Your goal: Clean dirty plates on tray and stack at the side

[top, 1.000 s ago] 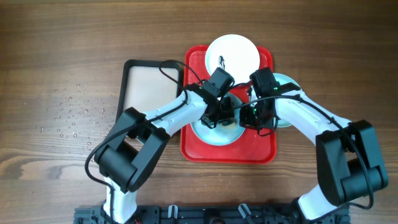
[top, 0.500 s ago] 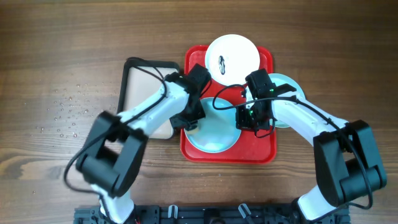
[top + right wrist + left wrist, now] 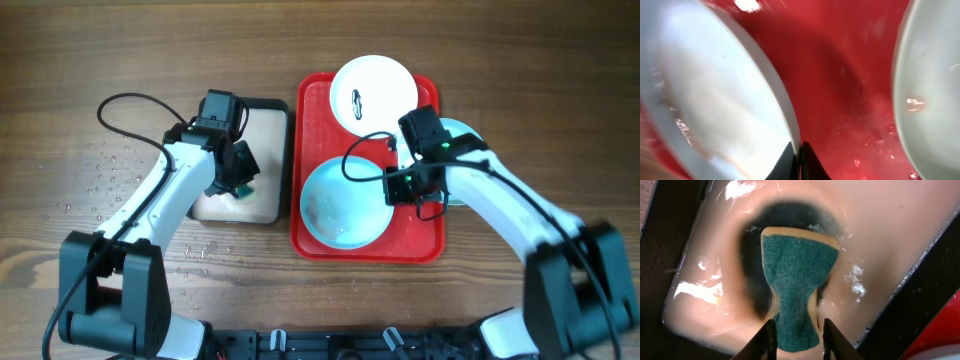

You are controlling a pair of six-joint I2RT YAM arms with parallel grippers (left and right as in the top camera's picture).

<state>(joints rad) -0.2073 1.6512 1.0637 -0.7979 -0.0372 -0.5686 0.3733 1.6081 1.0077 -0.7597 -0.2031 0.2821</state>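
A red tray holds a white plate with a black smear at its far end and a light blue plate at the front. My right gripper is shut on the blue plate's right rim. Another light blue plate lies at the tray's right edge, mostly hidden under my right arm; it also shows in the right wrist view. My left gripper is opening to release a green-and-yellow sponge over the black-rimmed tray with the cream inside.
The black-rimmed tray's wet cream floor lies left of the red tray. Water drops spot the wooden table at the left. Cables run from both wrists.
My left arm swung left from the blue plate to the black-rimmed tray, carrying the sponge. My right gripper stays on the blue plate's rim.
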